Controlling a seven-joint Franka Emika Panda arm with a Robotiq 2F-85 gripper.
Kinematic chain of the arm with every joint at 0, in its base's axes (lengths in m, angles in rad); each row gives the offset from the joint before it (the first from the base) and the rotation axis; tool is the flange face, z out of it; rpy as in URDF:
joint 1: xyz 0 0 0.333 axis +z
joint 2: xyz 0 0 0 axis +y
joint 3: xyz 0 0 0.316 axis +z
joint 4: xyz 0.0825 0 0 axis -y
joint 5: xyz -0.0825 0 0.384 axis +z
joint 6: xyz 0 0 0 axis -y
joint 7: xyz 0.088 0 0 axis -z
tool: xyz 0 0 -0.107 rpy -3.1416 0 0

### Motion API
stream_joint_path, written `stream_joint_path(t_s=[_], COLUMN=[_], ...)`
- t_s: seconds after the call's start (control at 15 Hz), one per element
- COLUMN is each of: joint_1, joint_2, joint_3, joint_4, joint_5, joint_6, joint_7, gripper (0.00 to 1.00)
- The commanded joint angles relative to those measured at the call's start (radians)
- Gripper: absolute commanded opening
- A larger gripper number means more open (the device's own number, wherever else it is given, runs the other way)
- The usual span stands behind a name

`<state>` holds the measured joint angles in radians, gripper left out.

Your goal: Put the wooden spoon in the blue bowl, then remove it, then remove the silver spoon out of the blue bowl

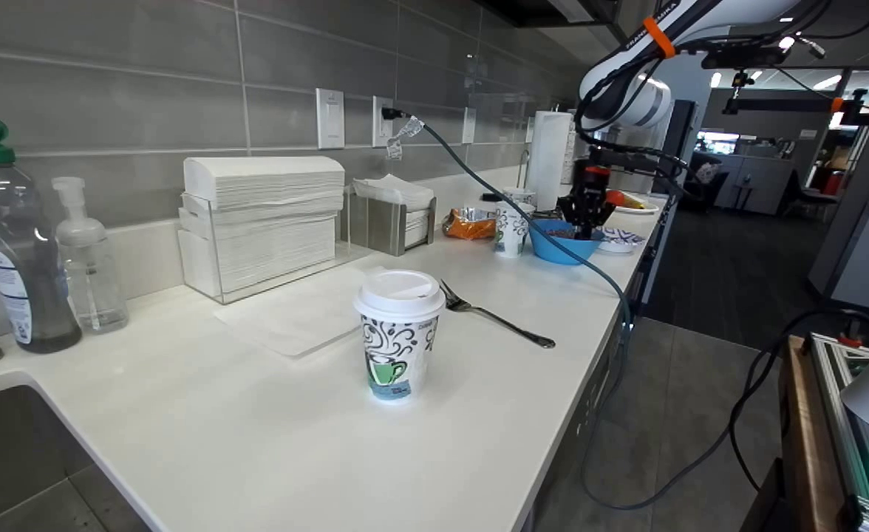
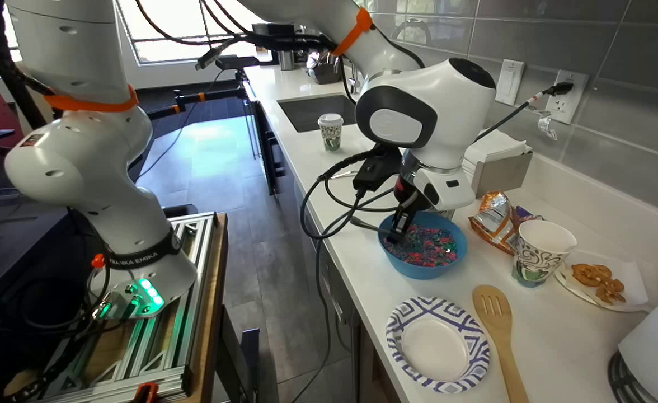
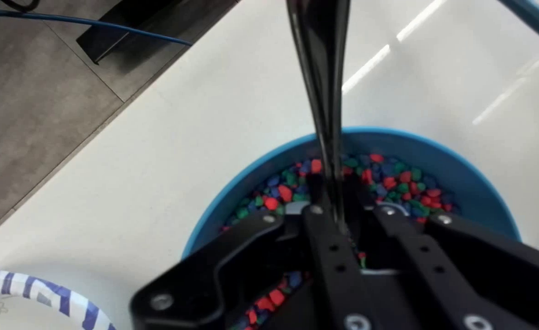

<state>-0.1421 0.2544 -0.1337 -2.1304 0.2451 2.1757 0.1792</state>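
The blue bowl [image 1: 553, 253] [image 2: 418, 272] stands on the counter, holding red, green and blue pebbles; its far wall shows in the wrist view [image 3: 393, 140]. The silver spoon leans in the bowl, its dark shiny handle [image 3: 322, 78] crossing the rim; the handle also shows in an exterior view [image 2: 365, 224]. Its scoop end is hidden. My gripper [image 3: 336, 188] [image 2: 397, 235] points down inside the bowl, its fingers shut on the spoon's handle close to the pebbles. The wooden spoon [image 2: 497, 319], slotted, lies on the counter beside the patterned paper bowl.
The patterned paper bowl [image 2: 399, 330] stands near the counter edge. An open paper cup [image 2: 541, 252], an orange snack bag [image 2: 494, 221] and a plate of pretzels [image 2: 567, 282] stand toward the wall. A fork [image 1: 501, 318] and lidded cup [image 1: 401, 332] lie beyond. A cable [image 1: 508, 196] crosses the counter.
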Motion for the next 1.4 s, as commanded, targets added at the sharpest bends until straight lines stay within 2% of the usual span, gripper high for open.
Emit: stream_joint_path(t_s=[0.0,0.07,0.6,1.0,1.33], joint_1=[-0.013,-0.016,-0.052,-0.063,-0.074], joint_2=[0.008,0.006,-0.005,-0.075,-0.154], joint_3=[0.009,0.010,0.023,0.034,0.013], joint_4=[0.013,0.014,0.011,-0.027,-0.073], joint_5=[0.043,0.058,0.214,0.324,0.407], joint_6=[0.000,-0.005,-0.048,-0.101,-0.169], joint_7=[-0.040,-0.047,-0.167,-0.291,-0.347], gripper=[0.00,0.03,0.03,0.03,0.03])
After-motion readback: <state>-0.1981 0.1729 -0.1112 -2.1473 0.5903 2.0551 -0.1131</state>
